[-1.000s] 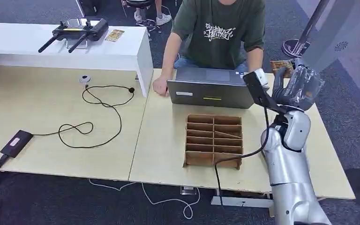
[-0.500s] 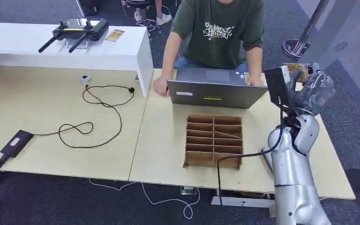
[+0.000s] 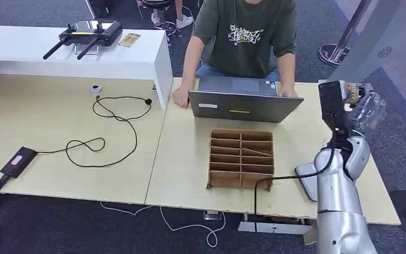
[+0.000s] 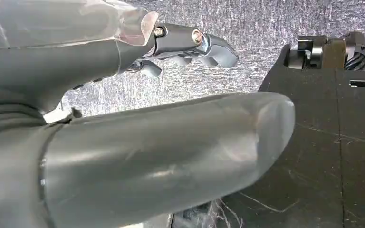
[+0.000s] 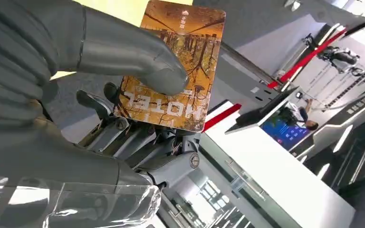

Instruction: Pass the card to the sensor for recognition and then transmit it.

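Tabletop [image 3: 58, 132] wide, pale wood. Person [image 3: 246, 37] seated behind laptop [image 3: 243, 100], between tray [image 3: 241, 159] and far edge. Cable [image 3: 105, 132] loops at left. Right hand [image 3: 367, 106] raised beyond tabletop's right edge, pinching card [image 3: 353, 91]; wrist view shows thumb [image 5: 138, 57] pressing card face. Left hand [image 4: 123, 118]: grip unclear. Since earlier frames, right hand swung rightward, card with it.

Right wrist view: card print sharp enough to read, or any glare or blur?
Right wrist view: card is sharp, print legible, robot hand thumb covers part; bright washed-out background behind. Head view: card is too small to read. Left wrist view: even light, near thumb soft.
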Tool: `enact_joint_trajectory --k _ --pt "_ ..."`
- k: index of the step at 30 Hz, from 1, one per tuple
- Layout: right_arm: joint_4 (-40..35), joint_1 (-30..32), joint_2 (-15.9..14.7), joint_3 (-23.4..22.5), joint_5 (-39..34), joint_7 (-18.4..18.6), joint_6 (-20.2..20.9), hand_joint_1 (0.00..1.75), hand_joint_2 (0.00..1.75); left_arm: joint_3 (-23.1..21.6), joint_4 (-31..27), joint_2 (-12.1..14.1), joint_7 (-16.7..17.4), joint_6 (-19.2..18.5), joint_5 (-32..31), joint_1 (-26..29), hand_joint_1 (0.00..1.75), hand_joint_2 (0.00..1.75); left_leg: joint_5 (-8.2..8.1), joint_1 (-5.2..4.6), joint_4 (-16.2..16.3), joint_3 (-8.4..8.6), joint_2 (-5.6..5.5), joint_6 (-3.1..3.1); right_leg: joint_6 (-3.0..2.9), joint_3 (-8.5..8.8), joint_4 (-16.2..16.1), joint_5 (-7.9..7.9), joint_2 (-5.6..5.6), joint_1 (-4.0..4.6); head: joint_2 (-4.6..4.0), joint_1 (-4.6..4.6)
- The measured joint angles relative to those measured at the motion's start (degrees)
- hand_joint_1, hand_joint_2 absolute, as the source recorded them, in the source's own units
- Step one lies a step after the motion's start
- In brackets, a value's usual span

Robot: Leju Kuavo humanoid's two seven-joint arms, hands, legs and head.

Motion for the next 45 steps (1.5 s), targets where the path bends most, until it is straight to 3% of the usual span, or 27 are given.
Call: enact_joint_trajectory --k 25,30,45 --pt "0.04 3.16 -2.69 -1.48 2.67 1.29 -1.44 1.75 1.75 -0.33 0.0 0.06 0.02 0.57 0.46 0.11 0.0 0.0 -0.01 -0.01 0.0 0.0 0.0 0.02 0.0 0.0 -0.02 0.0 0.0 -0.01 0.0 0.0" --pt "-0.98 4.7 -3.28 -2.38 -1.77 0.07 2.38 1.75 1.75 -0.35 0.0 0.33 0.0 1.05 1.05 0.57 0.0 0.0 -0.02 0.0 0.0 0.0 0.01 0.02 0.0 0.0 -0.02 0.0 0.0 0.0 0.0 0.0" --pt "-4.02 11.59 -4.06 -8.07 -7.8 -1.31 5.71 1.75 1.75 -0.46 0.0 0.48 0.09 1.79 1.79 1.19 0.0 0.0 -0.03 -0.01 0.0 -0.03 -0.02 0.03 0.02 0.0 -0.04 -0.02 -0.02 -0.01 0.0 0.0"
